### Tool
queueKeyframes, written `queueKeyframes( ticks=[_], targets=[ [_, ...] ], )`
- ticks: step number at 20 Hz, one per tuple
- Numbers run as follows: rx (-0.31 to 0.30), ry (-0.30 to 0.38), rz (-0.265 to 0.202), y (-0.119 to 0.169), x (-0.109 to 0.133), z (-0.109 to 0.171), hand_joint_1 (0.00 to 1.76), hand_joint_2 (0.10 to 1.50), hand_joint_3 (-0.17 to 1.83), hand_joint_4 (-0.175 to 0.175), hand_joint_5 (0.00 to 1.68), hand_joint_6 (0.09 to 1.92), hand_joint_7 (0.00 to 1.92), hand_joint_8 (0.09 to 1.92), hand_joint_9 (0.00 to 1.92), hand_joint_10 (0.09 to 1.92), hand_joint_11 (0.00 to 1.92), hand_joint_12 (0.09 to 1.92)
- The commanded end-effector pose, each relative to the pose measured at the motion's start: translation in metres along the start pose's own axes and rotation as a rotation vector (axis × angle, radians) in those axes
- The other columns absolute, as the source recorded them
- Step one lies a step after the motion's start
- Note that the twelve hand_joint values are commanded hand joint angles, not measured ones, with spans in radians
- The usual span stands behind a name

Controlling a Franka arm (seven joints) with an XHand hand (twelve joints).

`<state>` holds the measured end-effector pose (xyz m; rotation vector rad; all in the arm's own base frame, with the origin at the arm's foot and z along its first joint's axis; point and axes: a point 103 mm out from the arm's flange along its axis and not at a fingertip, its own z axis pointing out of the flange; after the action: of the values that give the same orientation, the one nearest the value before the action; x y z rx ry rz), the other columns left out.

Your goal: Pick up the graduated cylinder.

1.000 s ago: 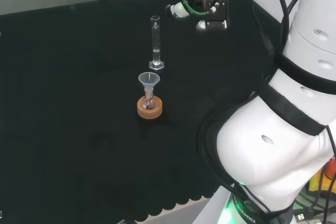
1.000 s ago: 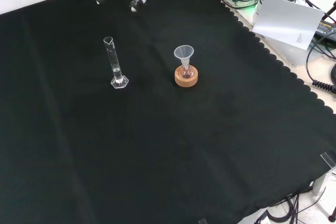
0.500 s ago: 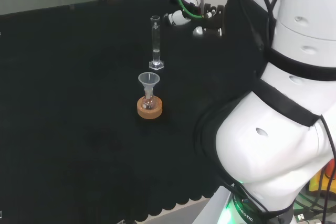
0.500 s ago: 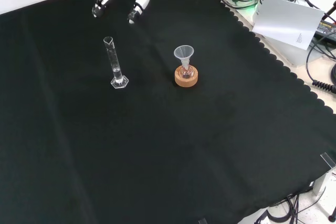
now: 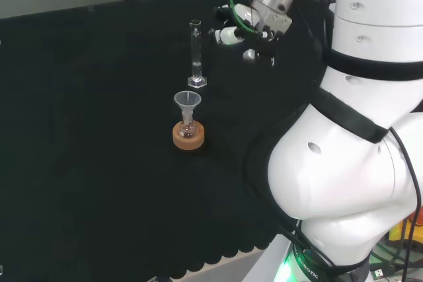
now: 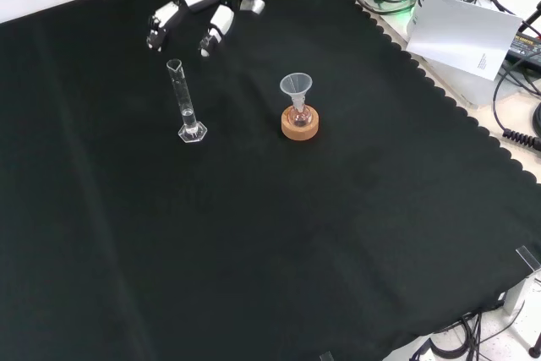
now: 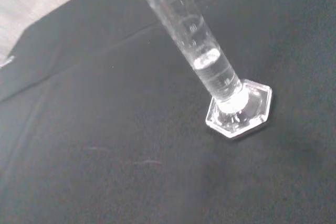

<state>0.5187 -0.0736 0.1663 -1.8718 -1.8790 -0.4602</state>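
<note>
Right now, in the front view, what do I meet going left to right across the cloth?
Cylinder → funnel in its flask on the cork ring. The hand hangs above the cylinder, overlapping its span.

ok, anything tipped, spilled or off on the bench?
Nothing stands out. The cylinder stands upright on its base with a little liquid inside; the funnel sits in the flask on its cork ring. The hand is open, apart from the cylinder.

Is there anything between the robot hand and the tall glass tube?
No, just bare black cloth between the robot hand and the graduated cylinder, in the front view.
</note>
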Motion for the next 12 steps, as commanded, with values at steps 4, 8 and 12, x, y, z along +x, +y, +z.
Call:
queueKeyframes(
  ticks=[4,8,12],
  targets=[
    [-0.026,0.127,-0.066,0.017,-0.016,0.041,0.82,1.04,-0.17,-0.06,0.37,0.09,0.21,0.65,0.41,0.65,0.14,1.39],
    [-0.016,0.166,-0.095,0.024,-0.016,0.053,0.85,1.03,-0.17,-0.061,0.39,0.09,0.23,0.66,0.43,0.65,0.15,1.38],
    [0.017,0.192,-0.145,0.033,-0.02,0.059,0.87,1.03,-0.17,-0.059,0.38,0.09,0.25,0.66,0.45,0.65,0.16,1.38]
  ],
)
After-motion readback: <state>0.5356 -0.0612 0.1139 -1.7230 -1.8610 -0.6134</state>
